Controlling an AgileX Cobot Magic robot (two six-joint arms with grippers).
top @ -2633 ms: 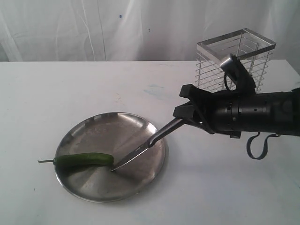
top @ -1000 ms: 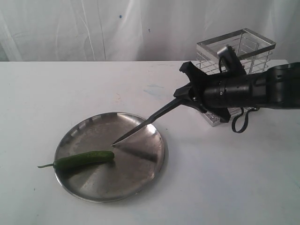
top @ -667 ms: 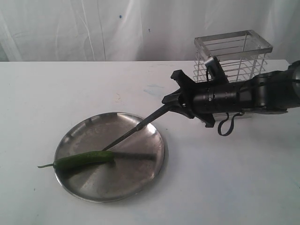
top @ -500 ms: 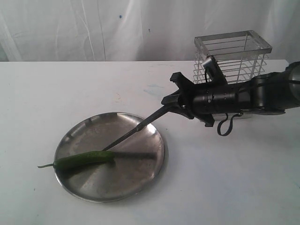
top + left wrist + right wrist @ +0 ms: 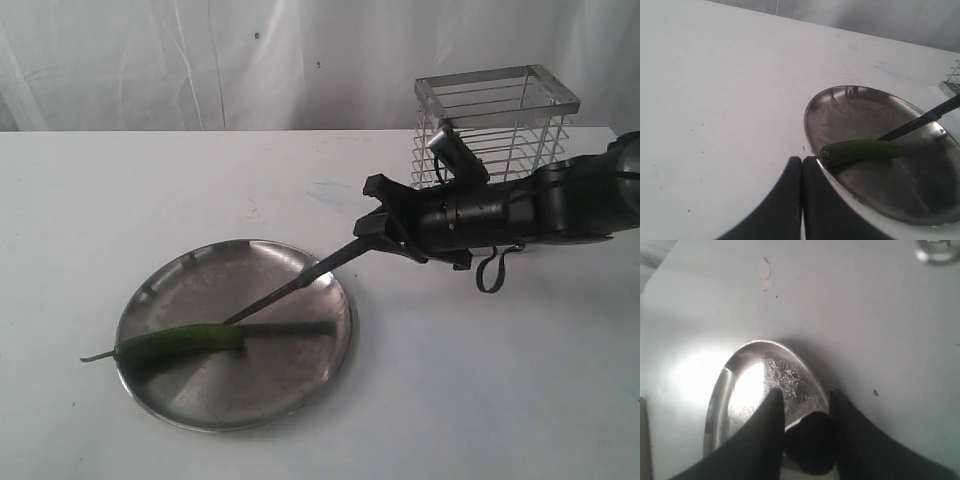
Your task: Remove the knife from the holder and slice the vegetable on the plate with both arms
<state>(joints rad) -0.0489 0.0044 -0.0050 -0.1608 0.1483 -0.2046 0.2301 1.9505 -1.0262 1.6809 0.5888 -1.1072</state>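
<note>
Laying knife down on plate. Ext view: right gripper (image 5: 375, 225) clamps the knife (image 5: 290, 290) by its handle, blade slanting onto the plate (image 5: 345, 320), tip at the vegetable (image 5: 180, 340). Left wrist: left gripper (image 5: 801, 167) pinched closed, empty, beside plate rim; next, prob. right gripper lets go of knife. Right wrist: dark handle between jaws.

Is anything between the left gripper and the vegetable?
Nothing visible, only the raised rim of the plate. The left gripper faces the stem end of the vegetable; the knife points at the other end.
</note>
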